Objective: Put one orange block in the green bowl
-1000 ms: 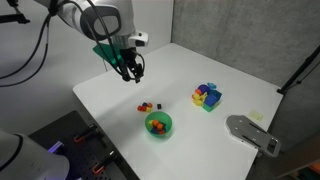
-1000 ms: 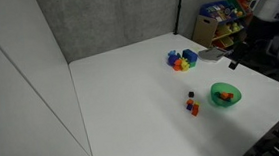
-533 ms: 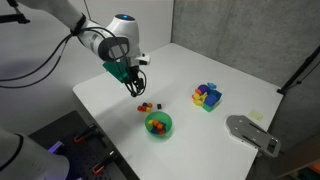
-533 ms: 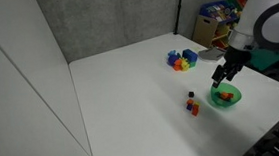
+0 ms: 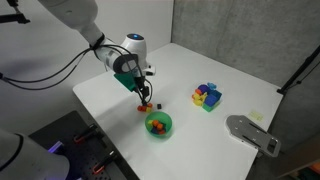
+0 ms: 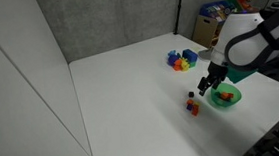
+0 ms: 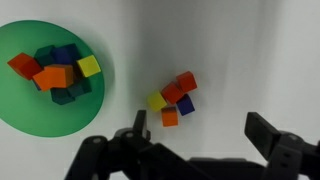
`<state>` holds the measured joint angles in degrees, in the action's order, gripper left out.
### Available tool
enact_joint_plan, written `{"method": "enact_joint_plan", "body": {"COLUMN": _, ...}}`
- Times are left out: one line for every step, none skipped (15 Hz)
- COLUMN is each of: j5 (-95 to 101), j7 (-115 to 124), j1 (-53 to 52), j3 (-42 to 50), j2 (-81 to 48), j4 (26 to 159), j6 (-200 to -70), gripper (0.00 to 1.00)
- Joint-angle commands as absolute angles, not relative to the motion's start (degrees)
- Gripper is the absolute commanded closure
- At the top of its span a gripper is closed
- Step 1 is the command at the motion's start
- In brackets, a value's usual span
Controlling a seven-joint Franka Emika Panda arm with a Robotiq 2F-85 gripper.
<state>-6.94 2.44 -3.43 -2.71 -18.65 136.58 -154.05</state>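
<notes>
- The orange block (image 7: 169, 117) is a tiny cube on the white table (image 5: 240, 70). It sits at the edge of a tight cluster, touching a yellow cube (image 7: 157, 102), with red (image 7: 186, 82) and dark (image 7: 185, 105) cubes just beside.
- The green bowl (image 7: 30, 115) lies apart from the cluster and holds several coloured blocks.
- The gripper (image 7: 200, 130) hangs over the cluster, its 2 fingers spread wide and empty.
- A grey tray (image 5: 207, 97) stands well apart.

No readable text, labels, brands or numbers anywhere.
</notes>
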Motion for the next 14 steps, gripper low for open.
{"method": "enact_joint_plan", "body": {"j5": -6.7, "j7": 2.5, "j1": -2.9, "j3": -3.0, "j2": -25.9, "j4": 130.3, "j6": -155.6, "gripper": 0.00}}
{"method": "enact_joint_plan", "body": {"j5": -6.3, "j7": 2.8, "j1": -3.1, "j3": -2.7, "j2": -27.7, "j4": 128.9, "j6": -156.3, "gripper": 0.00}}
{"method": "enact_joint_plan", "body": {"j5": -6.1, "j7": 3.0, "j1": -3.3, "j3": -2.6, "j2": -29.5, "j4": 127.5, "j6": -156.8, "gripper": 0.00}}
{"method": "enact_joint_plan", "body": {"j5": -5.9, "j7": 3.2, "j1": -3.4, "j3": -2.4, "j2": -31.2, "j4": 126.3, "j6": -157.3, "gripper": 0.00}}
{"method": "enact_joint_plan", "body": {"j5": -5.9, "j7": 3.2, "j1": -3.3, "j3": -2.4, "j2": -32.8, "j4": 125.0, "j6": -157.4, "gripper": 0.00}}
{"method": "enact_joint_plan", "body": {"j5": -5.8, "j7": 3.3, "j1": -3.4, "j3": -2.2, "j2": -34.4, "j4": 123.8, "j6": -157.8, "gripper": 0.00}}
{"method": "enact_joint_plan", "body": {"j5": -5.8, "j7": 3.3, "j1": -3.4, "j3": -2.0, "j2": -35.9, "j4": 122.6, "j6": -158.0, "gripper": 0.00}}
{"method": "enact_joint_plan", "body": {"j5": -5.8, "j7": 3.3, "j1": -3.3, "j3": -1.9, "j2": -37.2, "j4": 121.4, "j6": -158.1, "gripper": 0.00}}
{"method": "enact_joint_plan", "body": {"j5": -5.7, "j7": 3.3, "j1": -3.3, "j3": -1.6, "j2": -38.4, "j4": 120.5, "j6": -158.3, "gripper": 0.00}}
{"method": "enact_joint_plan", "body": {"j5": -5.5, "j7": 3.4, "j1": -3.5, "j3": -1.3, "j2": -39.5, "j4": 119.8, "j6": -158.7, "gripper": 0.00}}
{"method": "enact_joint_plan", "body": {"j5": -5.3, "j7": 3.4, "j1": -3.6, "j3": -0.9, "j2": -40.4, "j4": 119.1, "j6": -159.1, "gripper": 0.00}}
{"method": "enact_joint_plan", "body": {"j5": -5.1, "j7": 3.5, "j1": -3.7, "j3": -0.6, "j2": -41.2, "j4": 118.4, "j6": -159.4, "gripper": 0.00}}
{"method": "enact_joint_plan", "body": {"j5": -4.9, "j7": 3.6, "j1": -3.8, "j3": -0.2, "j2": -42.0, "j4": 117.7, "j6": -159.7, "gripper": 0.00}}
{"method": "enact_joint_plan", "body": {"j5": -4.8, "j7": 3.7, "j1": -3.8, "j3": 0.0, "j2": -42.8, "j4": 117.0, "j6": -159.8, "gripper": 0.00}}
